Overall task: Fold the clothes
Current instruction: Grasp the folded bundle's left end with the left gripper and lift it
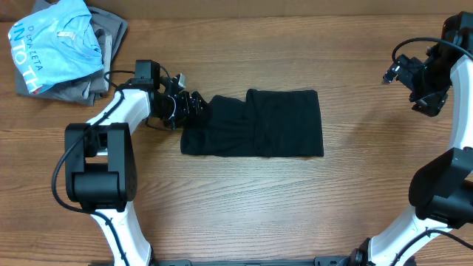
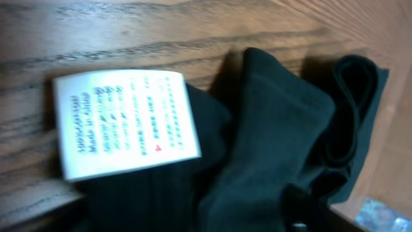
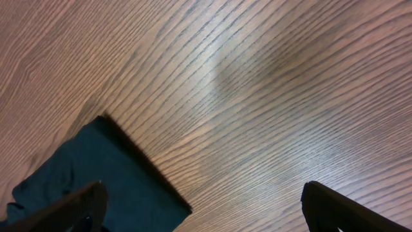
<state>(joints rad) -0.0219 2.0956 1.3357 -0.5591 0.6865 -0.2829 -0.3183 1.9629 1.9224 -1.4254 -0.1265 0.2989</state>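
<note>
A black garment point(image 1: 259, 124) lies partly folded in the middle of the table, its right half doubled over. My left gripper point(image 1: 194, 106) is low at the garment's upper left corner, and its jaws are hidden in the dark cloth. The left wrist view shows bunched black cloth point(image 2: 270, 135) and a white care label point(image 2: 122, 122) close up. My right gripper point(image 1: 399, 70) is open and empty, raised at the far right. The right wrist view shows the garment's corner point(image 3: 96, 167) between its spread fingers point(image 3: 203, 206).
A pile of clothes with a light blue shirt point(image 1: 55, 41) on grey garments point(image 1: 100, 74) sits at the table's back left corner. The wooden table point(image 1: 355, 199) is bare around the black garment.
</note>
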